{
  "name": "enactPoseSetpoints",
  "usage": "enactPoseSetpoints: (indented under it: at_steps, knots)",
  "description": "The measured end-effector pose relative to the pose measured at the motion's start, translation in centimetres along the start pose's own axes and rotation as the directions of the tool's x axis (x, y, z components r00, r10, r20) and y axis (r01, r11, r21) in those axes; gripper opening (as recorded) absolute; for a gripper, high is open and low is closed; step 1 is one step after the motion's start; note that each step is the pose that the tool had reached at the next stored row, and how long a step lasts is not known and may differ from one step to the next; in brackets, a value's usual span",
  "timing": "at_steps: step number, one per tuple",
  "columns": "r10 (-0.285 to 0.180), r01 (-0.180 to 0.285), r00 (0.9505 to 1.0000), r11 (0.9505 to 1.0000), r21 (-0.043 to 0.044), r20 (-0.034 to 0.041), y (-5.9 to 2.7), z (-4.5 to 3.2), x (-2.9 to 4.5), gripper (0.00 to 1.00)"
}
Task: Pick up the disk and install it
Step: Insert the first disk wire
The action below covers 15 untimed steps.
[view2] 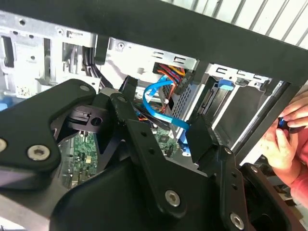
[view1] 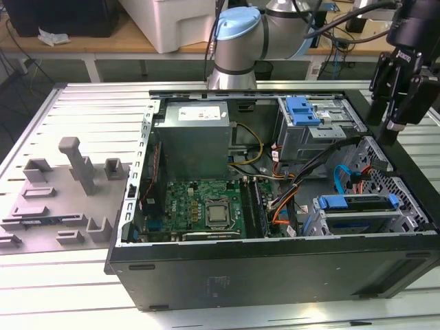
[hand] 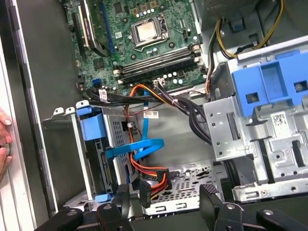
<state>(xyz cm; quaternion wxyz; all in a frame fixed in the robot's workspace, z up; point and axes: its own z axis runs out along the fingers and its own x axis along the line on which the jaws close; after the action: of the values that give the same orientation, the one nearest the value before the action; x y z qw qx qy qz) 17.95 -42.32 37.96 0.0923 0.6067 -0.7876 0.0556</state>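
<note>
Pincer (hand: 167, 196) open, empty, over case (view1: 275, 268); disk (view1: 357, 203) seated in cage (view1: 311, 218).

a ribbed grey metal worktable (view1: 82, 103) spans the near scene under bright, even light. along the far side runs a wooden bench (view1: 124, 42) holding a white box (view1: 172, 24) and, toward the exterior view's left, what may be a black case (view1: 62, 17).
</note>
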Motion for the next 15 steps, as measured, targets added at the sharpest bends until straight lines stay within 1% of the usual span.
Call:
enactPoseSetpoints:
  at_steps: [5, 8, 10, 12, 15]
  knots:
    - [0.035, -0.035, 0.9994, 0.9994, -0.0075, 0.0004, -0.38, 0.33, -0.19, 0.69]
    - [0.049, -0.049, 0.9988, 0.9988, -0.0093, -0.0032, -0.5, 0.49, -0.27, 0.69]
    - [0.054, -0.054, 0.9984, 0.9985, -0.0065, -0.0158, -0.57, 0.54, -0.3, 0.69]
    - [0.059, -0.059, 0.9975, 0.9983, -0.0004, -0.04, -0.62, 0.63, -0.39, 0.69]
    - [0.059, -0.059, 0.9974, 0.9983, -0.0002, -0.0405, -0.62, 0.67, -0.43, 0.69]
